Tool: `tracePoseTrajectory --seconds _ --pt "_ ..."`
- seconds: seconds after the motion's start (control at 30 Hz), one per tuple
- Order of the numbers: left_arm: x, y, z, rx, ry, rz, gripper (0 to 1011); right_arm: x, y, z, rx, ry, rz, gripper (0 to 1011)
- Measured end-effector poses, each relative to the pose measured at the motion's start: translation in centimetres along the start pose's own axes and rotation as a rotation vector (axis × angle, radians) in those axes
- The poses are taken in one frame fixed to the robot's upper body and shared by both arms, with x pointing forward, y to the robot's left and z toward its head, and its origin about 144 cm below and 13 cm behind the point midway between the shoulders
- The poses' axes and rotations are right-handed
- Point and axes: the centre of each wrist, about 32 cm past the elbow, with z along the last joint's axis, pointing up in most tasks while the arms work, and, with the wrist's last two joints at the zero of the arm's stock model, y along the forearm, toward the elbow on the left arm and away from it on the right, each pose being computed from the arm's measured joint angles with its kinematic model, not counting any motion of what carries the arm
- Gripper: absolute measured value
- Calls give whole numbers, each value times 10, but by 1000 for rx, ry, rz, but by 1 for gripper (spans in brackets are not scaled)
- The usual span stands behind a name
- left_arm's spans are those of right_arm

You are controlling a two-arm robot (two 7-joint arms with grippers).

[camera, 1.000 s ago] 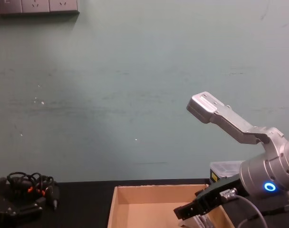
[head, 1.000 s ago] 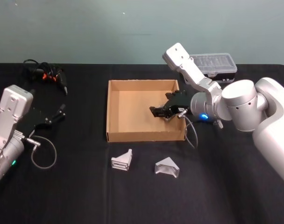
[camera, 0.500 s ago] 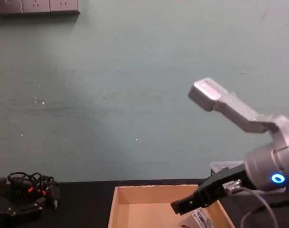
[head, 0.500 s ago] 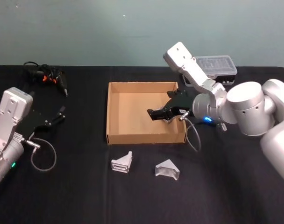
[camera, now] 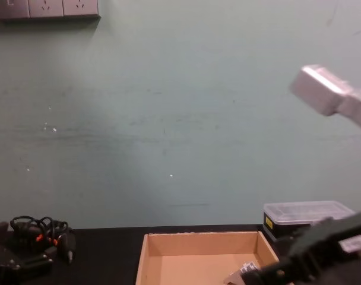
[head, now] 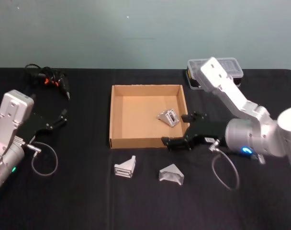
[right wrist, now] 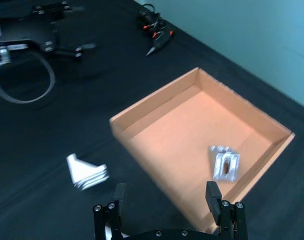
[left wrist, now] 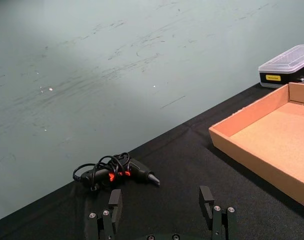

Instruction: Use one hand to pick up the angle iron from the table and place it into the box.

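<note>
Fingers (right wrist: 212,193) apart, black table (head: 83,203), green wall (head: 136,33)

Chest view: box (camera: 198,244) and angle iron (camera: 243,274) get chopped by the bottom edge, right hand (camera: 268,273) is blurry.

No legible text. Case (left wrist: 287,64), upper right of the left wrist view: yellow label (left wrist: 272,78) on its black front, print too small to read. The same label, lower right of the chest view, is likewise unreadable.
</note>
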Motion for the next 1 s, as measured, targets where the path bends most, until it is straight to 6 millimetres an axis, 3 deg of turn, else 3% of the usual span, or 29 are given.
tracePoseTrajectory --seconds 0.17,0.4,0.6,1.0 --pt "0 0 0 0 0 0 1011 -15 -27 -14 -22 26 31 1004" --pt "0 0 0 0 0 0 1011 -33 -40 -25 -61 14 97 1004" --pt "0 0 0 0 0 0 1012 -40 -37 -32 -95 13 121 1004" --pt "0 0 0 0 0 0 1011 -38 -9 -35 -137 16 99 1004"
